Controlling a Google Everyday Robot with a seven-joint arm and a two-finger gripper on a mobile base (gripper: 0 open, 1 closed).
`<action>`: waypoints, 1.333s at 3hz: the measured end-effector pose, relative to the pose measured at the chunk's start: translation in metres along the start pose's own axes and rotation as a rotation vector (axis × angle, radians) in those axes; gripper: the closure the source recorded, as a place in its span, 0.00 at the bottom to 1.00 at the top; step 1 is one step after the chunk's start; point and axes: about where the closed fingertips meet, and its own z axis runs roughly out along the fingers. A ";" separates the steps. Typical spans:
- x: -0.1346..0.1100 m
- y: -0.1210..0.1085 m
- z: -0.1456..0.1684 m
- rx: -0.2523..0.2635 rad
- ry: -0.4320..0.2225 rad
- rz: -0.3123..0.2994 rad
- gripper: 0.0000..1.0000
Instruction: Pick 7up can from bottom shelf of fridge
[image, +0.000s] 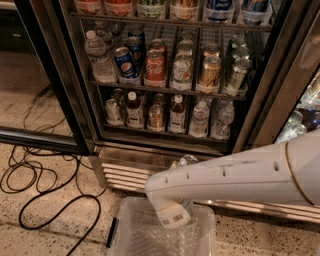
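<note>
Shop-like place: a stocked glass-door fridge (135, 167); pincer hidden behind the arm (235, 175).

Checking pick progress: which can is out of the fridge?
The 7up can, its top showing above the arm, in front of the grille; the others stand inside the fridge. Behind the arm, the gripper holds the can.

Fridge (74, 95): door open. Bottom shelf (165, 134): bottles and cans stand in its lanes. White arm (235, 172) crosses the frame from the right, in front of the base grille. Wrist joint, at the arm's low end, hangs over the clear plastic bin (125, 212). 7up can (187, 160): only its metal top shows above the arm, outside the fridge. Black cables (35, 180) lie on the floor at left.
</note>
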 end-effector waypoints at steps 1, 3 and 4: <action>0.037 -0.003 -0.013 -0.026 0.191 0.012 1.00; 0.093 0.012 -0.052 -0.187 0.506 -0.039 1.00; 0.130 0.028 -0.077 -0.293 0.655 -0.060 1.00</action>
